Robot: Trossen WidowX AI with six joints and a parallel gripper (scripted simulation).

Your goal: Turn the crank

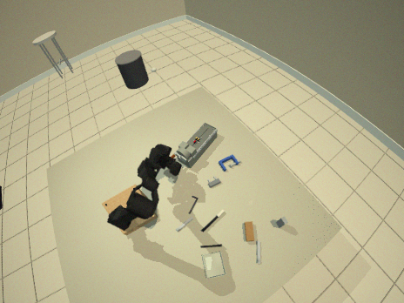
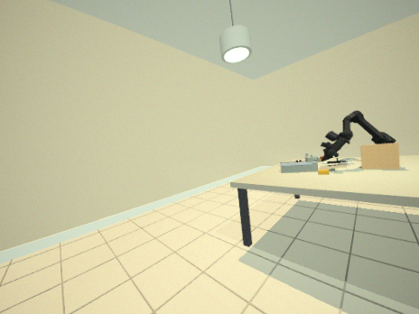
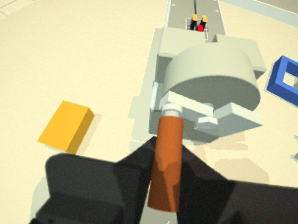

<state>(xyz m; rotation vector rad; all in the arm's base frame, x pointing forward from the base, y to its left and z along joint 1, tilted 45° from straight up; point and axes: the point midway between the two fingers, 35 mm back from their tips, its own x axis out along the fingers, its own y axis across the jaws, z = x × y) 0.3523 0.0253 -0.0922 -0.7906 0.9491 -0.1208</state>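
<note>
end effector (image 3: 164, 142) grasping the orange crank handle (image 3: 168, 162); only the wrist view resolves the red pointer (image 3: 200, 28) beyond the handle, near brass marks (image 3: 194, 17).

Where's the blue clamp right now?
In the top view, the blue clamp lies on the table, right of the grey crank machine, just above the small grey part.

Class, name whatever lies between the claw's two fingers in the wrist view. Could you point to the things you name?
The crank's orange-brown handle (image 3: 168, 162) lies between the claw's (image 3: 166, 167) fingers, as the wrist view shows.
</note>
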